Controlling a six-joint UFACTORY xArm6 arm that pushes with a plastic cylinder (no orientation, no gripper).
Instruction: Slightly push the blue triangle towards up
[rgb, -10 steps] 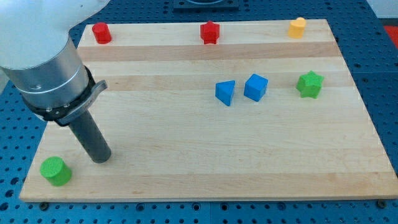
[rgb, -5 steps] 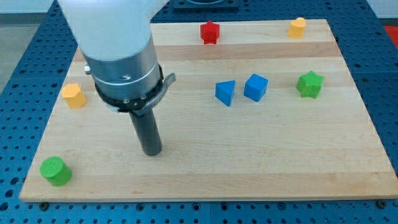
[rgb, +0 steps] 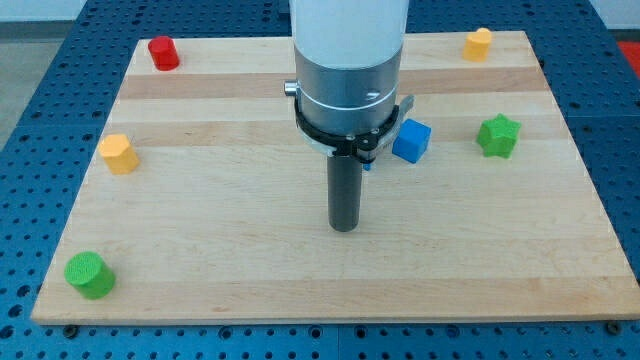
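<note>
The blue triangle (rgb: 368, 163) is almost wholly hidden behind the arm; only a small blue sliver shows beside the rod. My tip (rgb: 345, 227) rests on the wooden board (rgb: 250, 270), below the triangle and slightly toward the view's left of it, apart from it. A blue cube (rgb: 411, 140) sits just to the triangle's right.
A green star (rgb: 498, 135) is at the right. A yellow block (rgb: 479, 43) sits at the top right, a red cylinder (rgb: 162, 52) at the top left, a yellow block (rgb: 119, 153) at the left, a green cylinder (rgb: 87, 274) at the bottom left.
The arm has swept from the view's left to the centre. My tip now sits just below the blue triangle. The arm now hides the triangle and the red star. No block has moved.
</note>
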